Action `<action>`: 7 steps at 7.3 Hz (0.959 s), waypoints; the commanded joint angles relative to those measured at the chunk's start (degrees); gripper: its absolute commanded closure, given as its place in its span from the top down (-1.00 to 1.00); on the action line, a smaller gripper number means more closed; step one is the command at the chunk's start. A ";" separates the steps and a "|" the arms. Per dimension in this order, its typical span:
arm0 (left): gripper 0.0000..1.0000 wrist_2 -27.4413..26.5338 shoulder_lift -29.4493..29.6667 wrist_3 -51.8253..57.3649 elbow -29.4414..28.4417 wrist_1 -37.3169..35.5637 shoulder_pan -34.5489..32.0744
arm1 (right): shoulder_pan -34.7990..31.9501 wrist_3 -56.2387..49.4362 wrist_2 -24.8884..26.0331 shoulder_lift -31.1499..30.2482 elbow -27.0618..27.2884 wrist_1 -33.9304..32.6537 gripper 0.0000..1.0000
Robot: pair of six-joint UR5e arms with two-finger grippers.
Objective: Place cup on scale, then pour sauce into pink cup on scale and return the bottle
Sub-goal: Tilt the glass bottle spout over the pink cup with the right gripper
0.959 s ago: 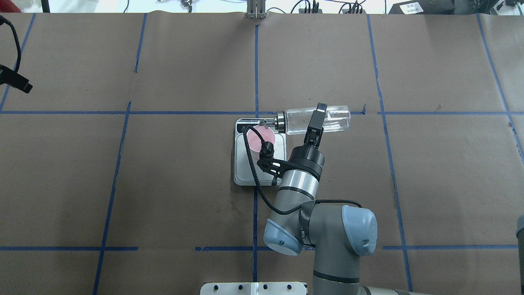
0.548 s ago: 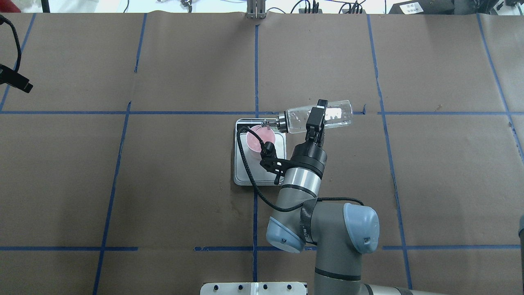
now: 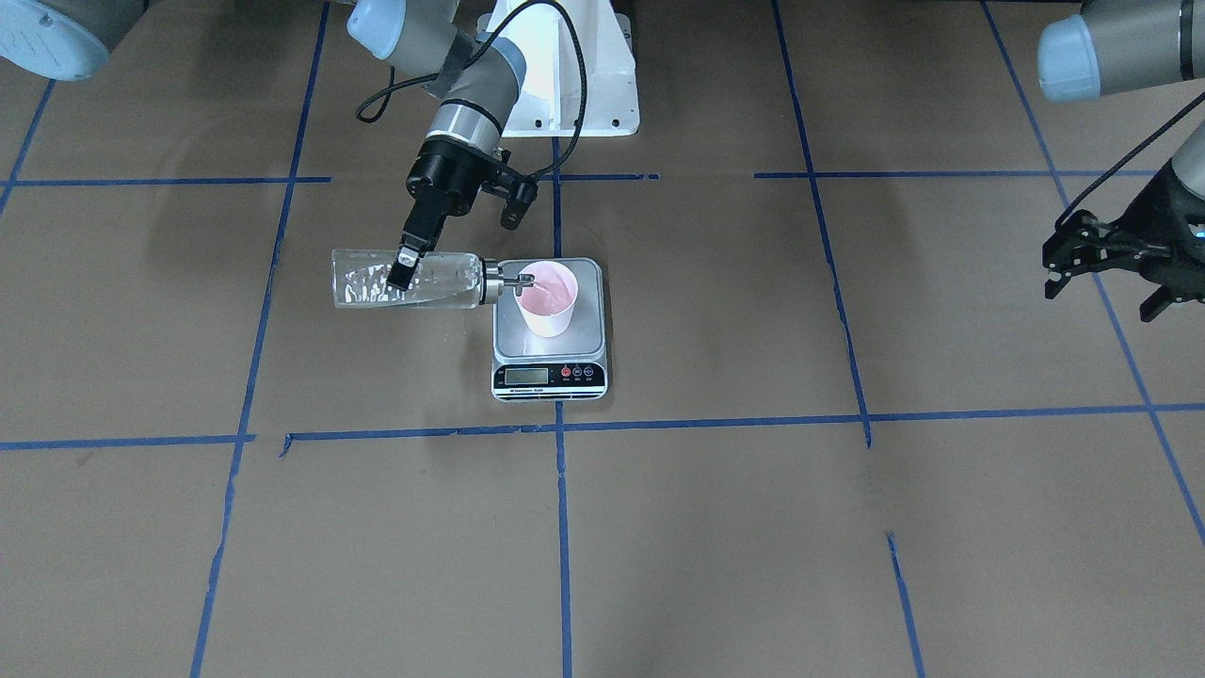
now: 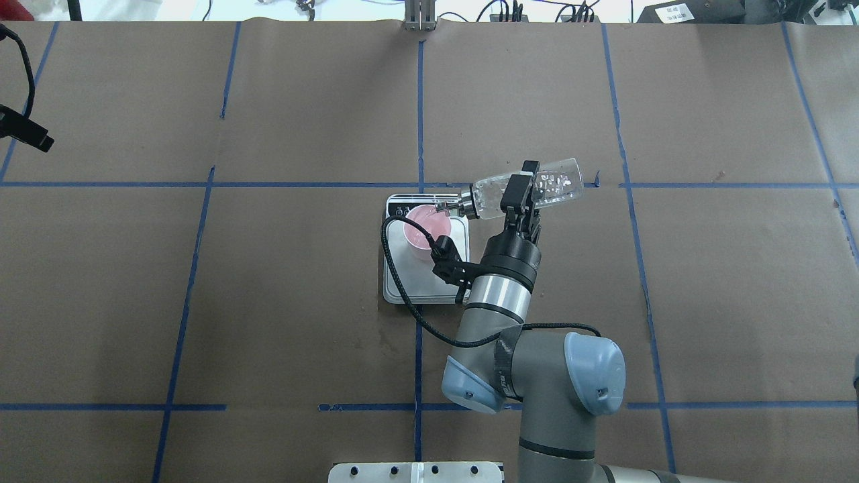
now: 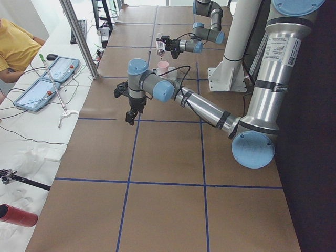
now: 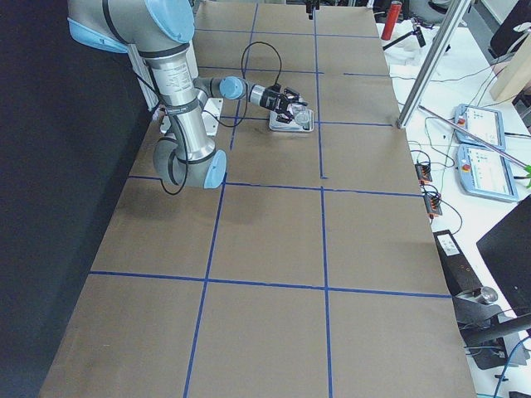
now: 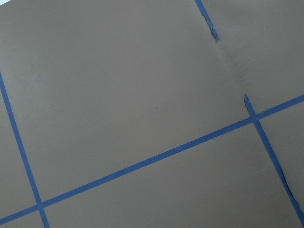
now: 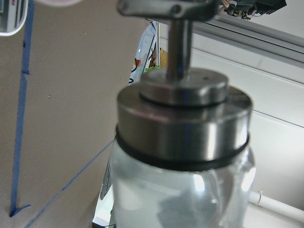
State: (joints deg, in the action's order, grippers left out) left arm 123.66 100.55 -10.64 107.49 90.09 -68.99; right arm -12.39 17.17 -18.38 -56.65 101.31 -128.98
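Pouring, seemingly: glass bottle [image 4: 557,182] clenched mid-body in the right claw [image 4: 521,194], long axis near level, spout reaching toward the robot's left over the rim of the pink cup [image 4: 417,235] on the scale [image 4: 419,288]. Left claw [image 5: 129,117] well apart; open and empty.

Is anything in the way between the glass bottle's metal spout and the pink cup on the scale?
Nothing visible. The clear glass bottle, tipped in the right pincer, has its metal spout right at the open rim of the pale pink paper cup, on the steel kitchen scale.
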 commanded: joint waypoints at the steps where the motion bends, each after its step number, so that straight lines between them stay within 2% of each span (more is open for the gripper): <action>1: 0.99 0.00 0.00 -0.08 0.00 0.00 0.00 | 0.00 -0.21 0.27 -0.04 0.03 -0.22 -1.00; 3: 0.99 0.00 0.00 -0.17 0.26 -0.09 0.00 | -0.09 -0.21 0.45 -0.13 0.12 -0.22 -1.00; 5: 0.99 0.00 0.00 -0.35 0.44 -0.09 0.00 | -0.26 4.15 0.28 0.14 1.86 0.48 -1.00; 7: 0.99 0.00 0.00 -0.35 0.62 -0.26 0.00 | -0.18 21.74 -3.04 -0.13 2.58 0.57 -1.00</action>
State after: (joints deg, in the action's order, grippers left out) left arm 123.66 100.55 -10.97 108.00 89.92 -69.00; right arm -12.61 28.13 -19.18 -56.65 103.44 -128.49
